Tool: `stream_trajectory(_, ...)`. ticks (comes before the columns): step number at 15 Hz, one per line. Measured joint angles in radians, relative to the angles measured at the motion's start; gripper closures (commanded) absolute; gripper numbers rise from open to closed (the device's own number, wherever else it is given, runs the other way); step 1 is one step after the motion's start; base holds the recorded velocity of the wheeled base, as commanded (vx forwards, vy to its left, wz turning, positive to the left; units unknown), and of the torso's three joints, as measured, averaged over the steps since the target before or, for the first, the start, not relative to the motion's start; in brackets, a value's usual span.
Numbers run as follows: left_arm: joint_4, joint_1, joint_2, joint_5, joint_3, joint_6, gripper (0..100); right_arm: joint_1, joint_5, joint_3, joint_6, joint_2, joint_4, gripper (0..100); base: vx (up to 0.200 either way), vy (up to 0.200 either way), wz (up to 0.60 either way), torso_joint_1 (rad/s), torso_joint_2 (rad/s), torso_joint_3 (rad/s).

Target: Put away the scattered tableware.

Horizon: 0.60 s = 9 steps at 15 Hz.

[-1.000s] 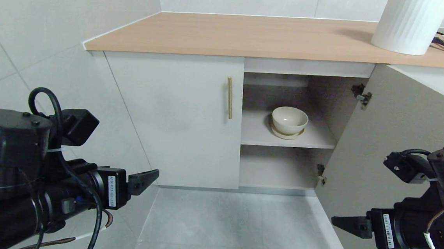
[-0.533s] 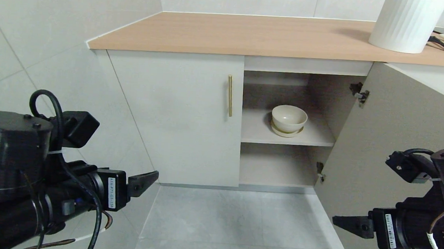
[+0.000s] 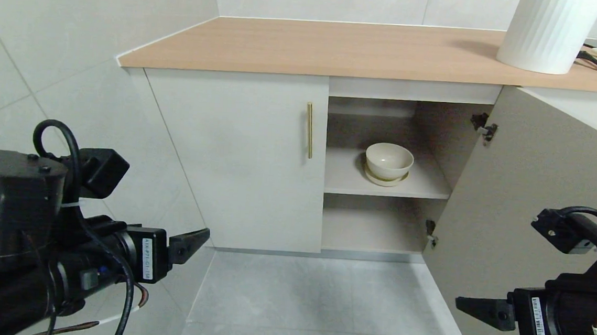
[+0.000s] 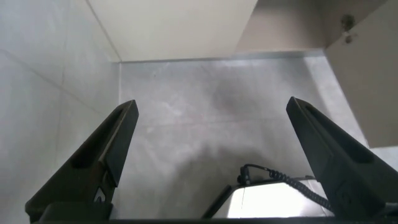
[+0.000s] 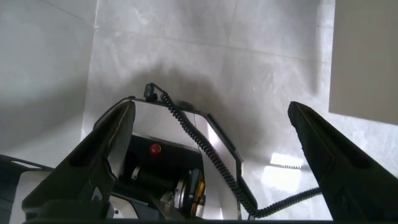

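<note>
Left fingers (image 3: 188, 244) and right fingers (image 3: 483, 311) were spread wide, empty. The bowl (image 3: 389, 160) sat well ahead on its shelf (image 3: 340, 176); the open door (image 3: 513, 177) stood nearest the right fingers.

Kitchen: tiled walls (image 3: 77, 26), cupboard (image 3: 236, 158), countertop (image 3: 338, 47).

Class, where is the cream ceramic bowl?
Head view: the cream ceramic bowl sits on a small plate on the open cabinet's upper shelf, right of the gold handle.
</note>
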<state>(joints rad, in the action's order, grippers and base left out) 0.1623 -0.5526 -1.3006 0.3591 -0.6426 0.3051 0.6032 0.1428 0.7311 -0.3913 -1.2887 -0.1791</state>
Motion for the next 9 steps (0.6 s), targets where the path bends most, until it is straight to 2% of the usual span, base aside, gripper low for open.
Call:
stream_trajectory(4, 0.000, 0.000, -0.001, 0.000, 0.000, 0.000, 0, 0.000, 0.002, 0.011, 0.004, 0.027, -0.084, 0, 0.000, -0.200, 0.00, 0.005, 0.00, -0.001)
stream_trajectory(7, 0.000, 0.000, -0.002, 0.001, 0.000, 0.000, 0, -0.001, -0.007, 0.051, 0.020, 0.051, -0.243, 0, 0.000, -0.200, 0.00, 0.001, 0.00, 0.001)
stream_trajectory(9, -0.001, 0.000, -0.002, 0.001, 0.000, 0.000, 0, -0.001, -0.008, 0.079, 0.039, 0.071, -0.297, 0, 0.000, -0.200, 0.00, 0.000, 0.00, 0.005)
